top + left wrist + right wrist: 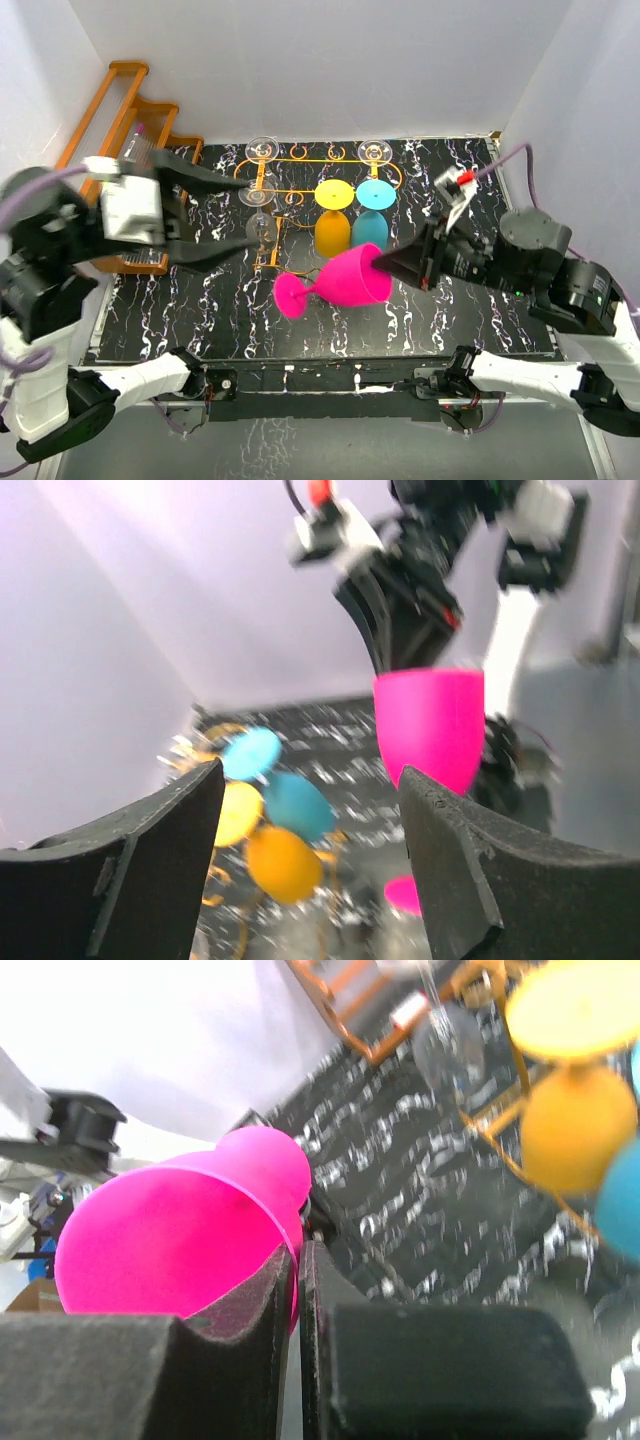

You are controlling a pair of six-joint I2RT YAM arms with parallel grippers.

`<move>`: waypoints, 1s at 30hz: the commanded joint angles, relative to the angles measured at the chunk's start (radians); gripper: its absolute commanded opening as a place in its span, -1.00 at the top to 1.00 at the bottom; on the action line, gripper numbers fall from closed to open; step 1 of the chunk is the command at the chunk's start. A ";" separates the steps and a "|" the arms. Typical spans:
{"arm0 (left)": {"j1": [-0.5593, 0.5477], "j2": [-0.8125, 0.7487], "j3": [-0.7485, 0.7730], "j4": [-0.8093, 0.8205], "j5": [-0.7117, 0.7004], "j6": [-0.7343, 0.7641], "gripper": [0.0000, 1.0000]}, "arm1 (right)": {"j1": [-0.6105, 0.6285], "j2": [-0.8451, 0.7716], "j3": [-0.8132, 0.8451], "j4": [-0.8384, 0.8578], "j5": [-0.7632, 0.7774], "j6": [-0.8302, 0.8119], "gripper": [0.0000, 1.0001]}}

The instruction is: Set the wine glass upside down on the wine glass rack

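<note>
Wine glass point(345, 278) just before wine glass rack point(310, 160)

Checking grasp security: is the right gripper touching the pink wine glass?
Touching. The right wrist view shows the right gripper closed on the pink wine glass, with the glass's rim wall pinched between both fingers.

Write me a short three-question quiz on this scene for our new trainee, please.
1. True or false: the left gripper holds the pink glass.
2. Which glasses hang upside down on the rack? A) yellow glass and teal glass; B) green glass and red glass; C) none.
3. Fill in: the right gripper is shut on the pink glass's ____.

Key: 1 false, it is open and holds nothing; 2 A; 3 rim.
</note>
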 commanded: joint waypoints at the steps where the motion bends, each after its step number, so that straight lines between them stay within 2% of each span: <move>1: 0.053 0.053 0.202 0.226 -0.190 -0.246 -0.39 | 0.003 0.150 0.243 0.254 -0.012 -0.193 0.85; 4: 0.109 0.102 0.274 0.317 -0.336 -0.388 -0.44 | 0.003 0.254 0.354 0.363 0.223 -0.287 0.84; 7: 0.164 0.158 0.306 0.345 -0.393 -0.490 -0.44 | 0.003 0.267 0.267 0.657 0.392 -0.439 0.84; 9: 0.203 0.180 0.289 0.362 -0.360 -0.565 -0.44 | 0.003 0.224 0.103 0.991 0.411 -0.562 0.85; 10: 0.220 0.187 0.264 0.376 -0.323 -0.600 -0.44 | 0.002 0.204 0.006 1.222 0.388 -0.638 0.85; 12: 0.255 0.195 0.213 0.405 -0.252 -0.688 -0.44 | 0.003 0.183 -0.130 1.476 0.310 -0.793 0.84; 13: 0.266 0.198 0.190 0.419 -0.221 -0.715 -0.44 | 0.003 0.183 -0.168 1.540 0.286 -0.854 0.84; 16: 0.284 0.213 0.149 0.436 -0.171 -0.763 -0.43 | 0.002 0.188 -0.201 1.587 0.264 -0.963 0.84; 20: 0.310 0.251 0.137 0.462 -0.145 -0.816 -0.41 | 0.003 0.163 -0.327 1.777 0.239 -1.112 0.84; 26: 0.311 0.370 0.272 0.386 -0.077 -0.624 -0.21 | 0.003 0.111 -0.357 1.688 0.244 -1.157 0.84; 30: 0.312 0.410 0.283 0.351 -0.010 -0.506 -0.18 | 0.003 0.092 -0.389 1.665 0.248 -1.167 0.84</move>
